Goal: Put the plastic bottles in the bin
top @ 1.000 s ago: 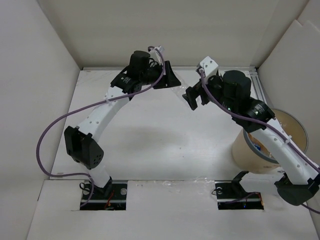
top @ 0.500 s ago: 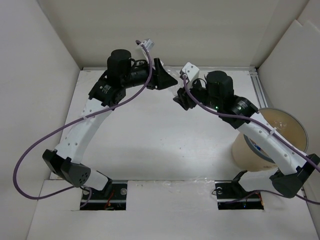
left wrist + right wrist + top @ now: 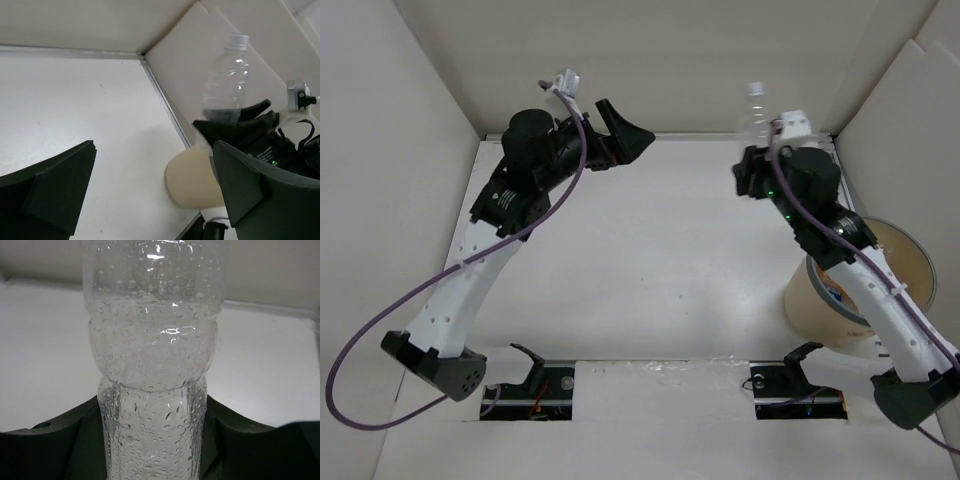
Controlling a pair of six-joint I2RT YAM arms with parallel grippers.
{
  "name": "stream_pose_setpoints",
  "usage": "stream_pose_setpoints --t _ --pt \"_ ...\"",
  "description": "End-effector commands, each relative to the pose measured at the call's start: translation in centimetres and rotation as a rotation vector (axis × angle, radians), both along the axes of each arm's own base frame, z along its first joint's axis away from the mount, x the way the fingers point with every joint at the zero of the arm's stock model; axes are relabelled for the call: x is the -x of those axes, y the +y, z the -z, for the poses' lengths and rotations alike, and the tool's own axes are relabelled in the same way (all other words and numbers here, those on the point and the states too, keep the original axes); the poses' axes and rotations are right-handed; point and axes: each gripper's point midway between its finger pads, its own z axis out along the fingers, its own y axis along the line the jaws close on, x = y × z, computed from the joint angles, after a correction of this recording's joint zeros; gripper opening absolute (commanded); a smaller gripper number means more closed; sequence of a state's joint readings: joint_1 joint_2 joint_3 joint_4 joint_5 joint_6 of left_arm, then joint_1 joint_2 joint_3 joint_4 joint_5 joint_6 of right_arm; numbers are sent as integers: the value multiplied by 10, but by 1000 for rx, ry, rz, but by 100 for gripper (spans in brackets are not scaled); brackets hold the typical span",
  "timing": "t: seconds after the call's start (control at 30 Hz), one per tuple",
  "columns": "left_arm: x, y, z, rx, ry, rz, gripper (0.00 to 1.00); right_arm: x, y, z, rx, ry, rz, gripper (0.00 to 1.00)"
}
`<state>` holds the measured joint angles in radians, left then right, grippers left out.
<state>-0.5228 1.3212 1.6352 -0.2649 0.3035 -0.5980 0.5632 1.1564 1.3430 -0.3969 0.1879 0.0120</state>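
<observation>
The left arm stretches from its base up toward the back wall, its left end effector (image 3: 625, 130) raised above the surface (image 3: 650, 260) with the jaws spread wide and nothing between them. The right arm bends up from the near right corner. Its right end effector (image 3: 757, 162) pinches the lower body of a clear plastic bottle (image 3: 754, 112), which stands upright with its white cap on top, lifted off the surface near the back right corner.

The tan bin (image 3: 810, 305) stands at the right edge – well apart from the bottle and partly covered by the right forearm in the overhead view.

The left wrist camera shows the bottle from the side against the side wall, with the bin below it. The right wrist camera shows only the bottle's ribbed middle, beaded with droplets, with a dark finger (image 3: 60, 440) on either side. The cap and base are cut off there. A scrap of blue and white (image 3: 834, 292) at the bin's rim is too hidden to name.
</observation>
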Motion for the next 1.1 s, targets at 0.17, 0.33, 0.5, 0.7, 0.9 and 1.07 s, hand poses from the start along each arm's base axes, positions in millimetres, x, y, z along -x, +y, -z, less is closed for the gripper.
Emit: stream_pose_setpoints --t 0.17,0.33,0.5,0.7,0.9,1.07 --pt "-2 33 -12 22 -60 -174 100 61 -210 -5 -377 -52 875 0" --pt "-2 29 14 -5 -18 -152 100 124 -268 15 -438 -117 1181 0" --pt "1 25 20 -26 -20 -121 100 159 -282 30 -485 -146 1286 20" --pt "5 23 27 -38 -16 -91 100 161 -282 35 -471 -112 1298 100" --pt "-2 40 32 -112 -1 -184 100 158 -274 11 -454 -89 1232 100" --pt "-12 72 35 -197 -2 -350 100 109 -197 -43 -457 -98 686 100"
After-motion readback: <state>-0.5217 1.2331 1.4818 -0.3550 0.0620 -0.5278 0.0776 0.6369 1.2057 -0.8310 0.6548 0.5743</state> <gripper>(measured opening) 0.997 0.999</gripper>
